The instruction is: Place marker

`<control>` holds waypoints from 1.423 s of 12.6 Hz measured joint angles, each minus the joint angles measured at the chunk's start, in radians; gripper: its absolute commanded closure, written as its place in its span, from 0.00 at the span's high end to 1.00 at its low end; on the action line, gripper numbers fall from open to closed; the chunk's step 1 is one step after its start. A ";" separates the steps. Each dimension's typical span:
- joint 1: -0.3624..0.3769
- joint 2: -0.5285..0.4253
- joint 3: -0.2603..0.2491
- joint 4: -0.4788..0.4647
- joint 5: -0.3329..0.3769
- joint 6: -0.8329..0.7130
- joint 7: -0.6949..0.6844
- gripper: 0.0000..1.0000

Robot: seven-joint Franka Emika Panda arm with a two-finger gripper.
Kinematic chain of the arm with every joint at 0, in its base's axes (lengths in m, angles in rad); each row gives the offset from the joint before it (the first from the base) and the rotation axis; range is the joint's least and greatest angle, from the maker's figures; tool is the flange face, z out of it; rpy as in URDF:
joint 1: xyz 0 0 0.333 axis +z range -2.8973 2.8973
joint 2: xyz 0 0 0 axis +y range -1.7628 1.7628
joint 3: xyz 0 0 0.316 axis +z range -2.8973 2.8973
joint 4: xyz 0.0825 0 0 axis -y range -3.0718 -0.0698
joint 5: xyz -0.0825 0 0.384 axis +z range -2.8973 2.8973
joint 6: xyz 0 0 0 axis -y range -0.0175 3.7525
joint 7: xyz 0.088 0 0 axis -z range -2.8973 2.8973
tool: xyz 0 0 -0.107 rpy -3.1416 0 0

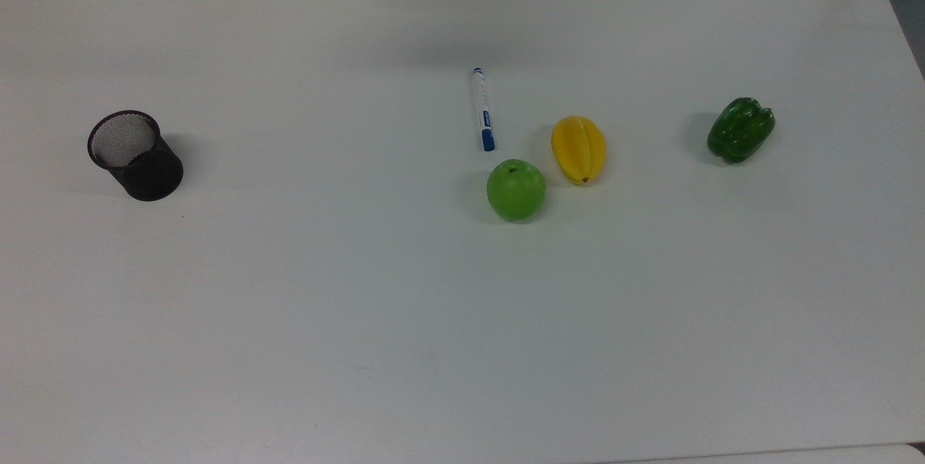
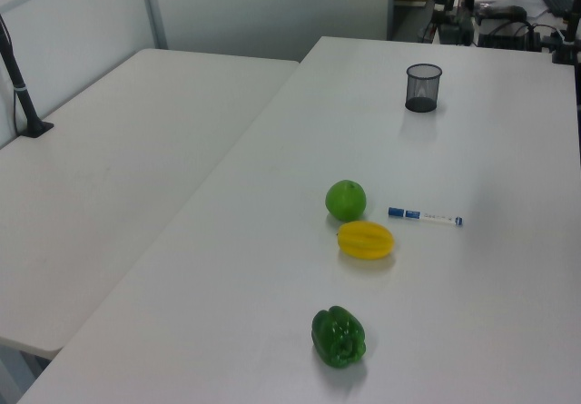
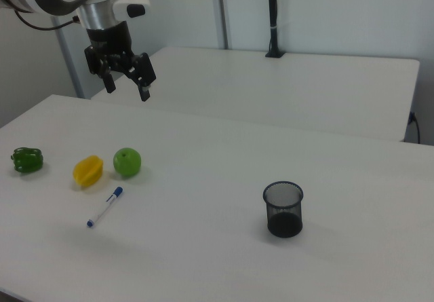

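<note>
Marker [image 1: 482,109]: white barrel, blue cap, blue label band; the lettering on the band is too small to read. It lies flat on the white table [image 1: 361,305], about midway between the top view's left and right edges and nearer the far edge, cap end just beside the green apple [image 1: 516,189].
Yellow starfruit [image 1: 579,149]: beside apple and marker, toward the top view's right.
Green bell pepper [image 1: 741,129]: near the top view's right edge, apart from the rest.
Black mesh pen cup [image 1: 135,155]: upright, near the top view's left edge, well apart from the marker.
Tool [image 3: 127,86]: raised above the table in the right view, fingers spread, holding nothing.
</note>
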 measured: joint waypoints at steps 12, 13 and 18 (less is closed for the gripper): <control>0.001 -0.004 0.000 -0.007 0.029 -0.008 -0.001 1.00; 0.002 -0.006 0.000 -0.015 0.034 -0.012 -0.003 1.00; 0.045 -0.010 0.001 -0.061 0.037 -0.143 -0.177 1.00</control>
